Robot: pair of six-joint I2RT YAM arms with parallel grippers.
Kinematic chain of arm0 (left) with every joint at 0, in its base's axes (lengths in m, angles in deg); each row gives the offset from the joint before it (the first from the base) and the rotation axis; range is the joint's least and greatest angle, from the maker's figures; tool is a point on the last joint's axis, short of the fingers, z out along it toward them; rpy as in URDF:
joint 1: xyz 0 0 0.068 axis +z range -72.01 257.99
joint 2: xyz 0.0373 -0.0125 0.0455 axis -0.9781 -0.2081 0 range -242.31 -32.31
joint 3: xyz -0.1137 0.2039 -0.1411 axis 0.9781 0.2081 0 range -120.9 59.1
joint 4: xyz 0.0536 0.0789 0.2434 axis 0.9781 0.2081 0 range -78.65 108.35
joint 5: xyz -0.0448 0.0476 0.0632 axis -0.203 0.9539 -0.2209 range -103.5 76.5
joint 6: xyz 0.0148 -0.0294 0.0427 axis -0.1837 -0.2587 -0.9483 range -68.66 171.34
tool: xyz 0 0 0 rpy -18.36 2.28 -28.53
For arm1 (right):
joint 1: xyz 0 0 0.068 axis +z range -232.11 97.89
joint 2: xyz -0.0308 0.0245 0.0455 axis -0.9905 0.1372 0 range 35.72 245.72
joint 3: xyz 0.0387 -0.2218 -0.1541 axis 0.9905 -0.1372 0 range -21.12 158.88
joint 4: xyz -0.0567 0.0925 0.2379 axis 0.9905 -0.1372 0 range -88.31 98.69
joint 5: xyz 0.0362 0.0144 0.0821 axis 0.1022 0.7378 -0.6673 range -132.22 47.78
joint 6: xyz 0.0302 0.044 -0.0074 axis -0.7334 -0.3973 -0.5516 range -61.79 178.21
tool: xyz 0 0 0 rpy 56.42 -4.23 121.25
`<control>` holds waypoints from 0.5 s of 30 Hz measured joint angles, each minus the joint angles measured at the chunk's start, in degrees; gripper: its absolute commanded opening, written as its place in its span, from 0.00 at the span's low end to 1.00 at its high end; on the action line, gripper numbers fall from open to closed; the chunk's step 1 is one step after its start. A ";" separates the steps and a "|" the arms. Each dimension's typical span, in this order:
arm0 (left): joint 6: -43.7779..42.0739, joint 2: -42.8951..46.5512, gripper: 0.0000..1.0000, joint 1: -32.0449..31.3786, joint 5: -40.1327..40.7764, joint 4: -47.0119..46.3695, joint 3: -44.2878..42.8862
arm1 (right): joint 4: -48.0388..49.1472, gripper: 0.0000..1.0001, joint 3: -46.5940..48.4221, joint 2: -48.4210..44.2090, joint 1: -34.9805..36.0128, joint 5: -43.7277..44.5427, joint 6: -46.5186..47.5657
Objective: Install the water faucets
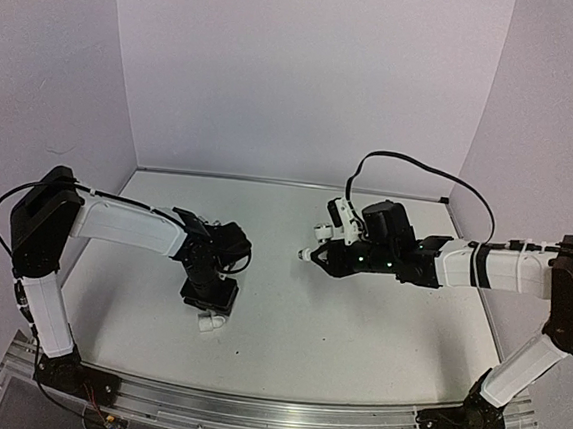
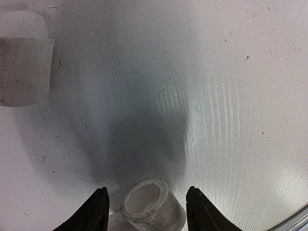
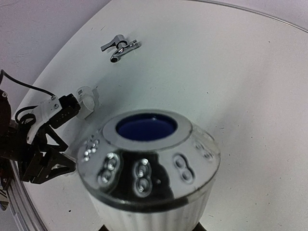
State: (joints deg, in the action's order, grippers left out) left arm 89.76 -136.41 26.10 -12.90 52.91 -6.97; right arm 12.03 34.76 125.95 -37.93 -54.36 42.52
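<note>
A short white tube fitting with a round collar (image 2: 153, 204) lies on the table between the open fingers of my left gripper (image 2: 149, 211), with gaps on both sides. It shows under that gripper (image 1: 208, 303) in the top view (image 1: 213, 321). A second white fitting (image 2: 24, 57) lies further off at the upper left. My right gripper (image 1: 315, 255) is shut on a faucet head (image 3: 149, 159) with a chrome face, blue centre and white ribbed body, held above the table. A small silver metal pronged piece (image 3: 120, 48) lies on the table beyond it.
The white table (image 1: 357, 321) is walled by pale lilac panels at the back and sides. A metal rail (image 1: 269, 414) runs along the near edge. A black cable (image 1: 421, 166) arcs over the right arm. The left arm (image 3: 43, 144) shows in the right wrist view, a white fitting (image 3: 86, 100) beside it.
</note>
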 measured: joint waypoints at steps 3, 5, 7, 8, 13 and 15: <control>-0.01 -1.20 0.53 -0.13 -0.12 -0.01 -0.63 | 0.02 0.00 0.00 0.00 0.00 -0.15 -0.05; -0.08 -1.56 0.49 -0.19 -0.34 0.01 -0.67 | 0.02 0.00 0.00 0.00 0.04 -0.21 -0.14; -0.44 -1.74 0.42 -0.21 -0.49 0.02 -0.67 | 0.04 0.00 0.00 0.00 0.12 -0.21 -0.24; -0.57 -1.74 0.39 -0.23 -0.53 0.02 -0.67 | 0.04 0.00 0.00 0.00 0.18 -0.20 -0.26; -1.25 -1.66 0.18 -0.30 -0.71 -0.01 -0.88 | 0.04 0.00 0.00 0.00 0.24 -0.20 -0.28; -1.44 -1.61 0.13 -0.30 -1.57 -0.32 -1.00 | 0.04 0.00 0.00 0.00 0.24 -0.17 -0.30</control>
State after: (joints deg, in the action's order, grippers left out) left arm 88.32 -138.03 25.81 -14.48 52.60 -7.96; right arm 12.07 34.76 125.95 -37.69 -54.53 42.22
